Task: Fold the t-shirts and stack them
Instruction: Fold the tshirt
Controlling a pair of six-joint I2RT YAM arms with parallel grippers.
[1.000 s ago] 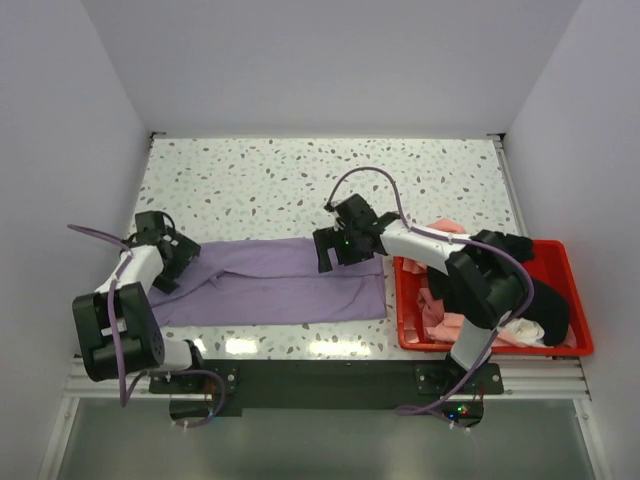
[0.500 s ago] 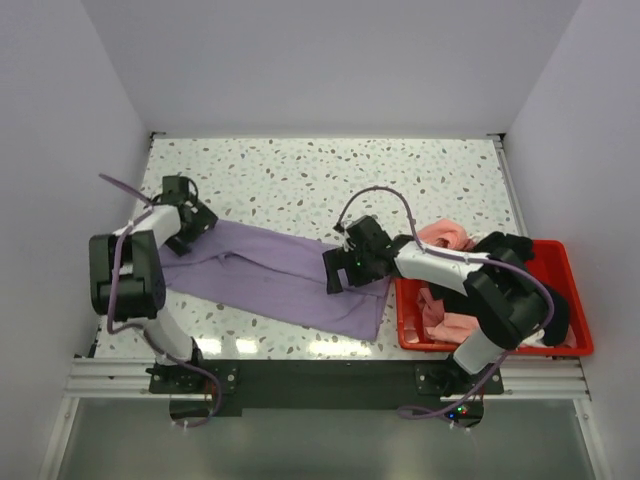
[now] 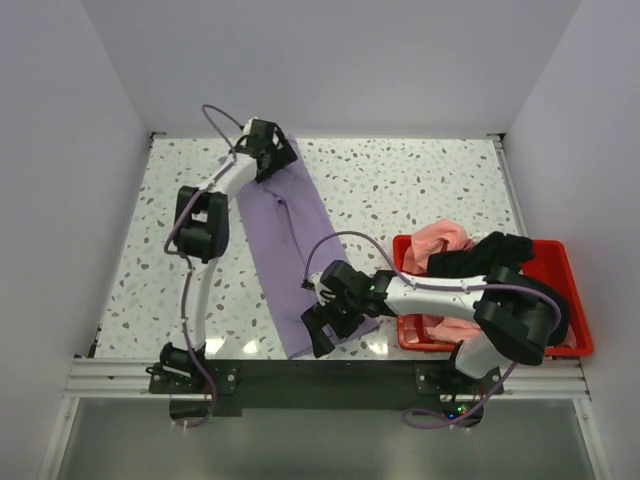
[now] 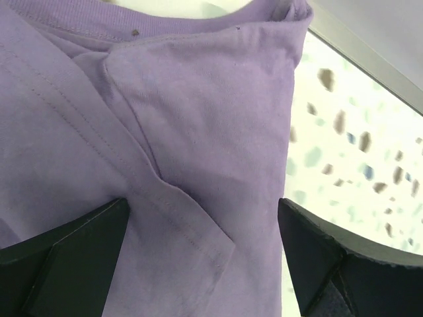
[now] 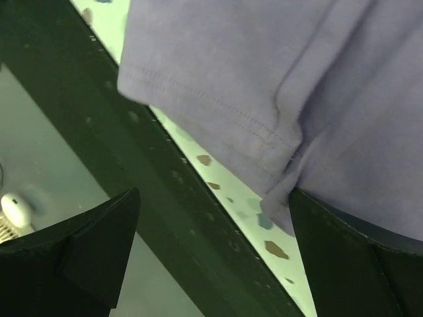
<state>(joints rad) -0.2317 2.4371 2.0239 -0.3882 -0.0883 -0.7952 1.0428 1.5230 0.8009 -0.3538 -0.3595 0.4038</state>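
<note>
Bin (image 3: pixel 575 345) of red plastic holds a pink shirt (image 3: pixel 440 240) and a black shirt (image 3: pixel 495 250), heaped and spilling over its far left rim. Left of the bin, the purple shirt (image 3: pixel 285 240) lies on the table (image 3: pixel 420 180) as a long narrow strip. It runs from well beyond and left of the bin to a spot level with the bin's near wall, just beside its near left corner.

The left gripper (image 3: pixel 272 150) sits at the strip's far end, well apart from the bin. Its fingers (image 4: pixel 66 257) stand wide apart, and purple cloth with a collar seam and a crease fills the gap between them. The right gripper (image 3: pixel 318 330) is over the strip's near end, close to the bin's left wall. Its fingers (image 5: pixel 79 251) are spread wide too, with a stitched hem between them above the dark rail (image 5: pixel 99 165). I cannot tell whether any finger touches the cloth.
</note>
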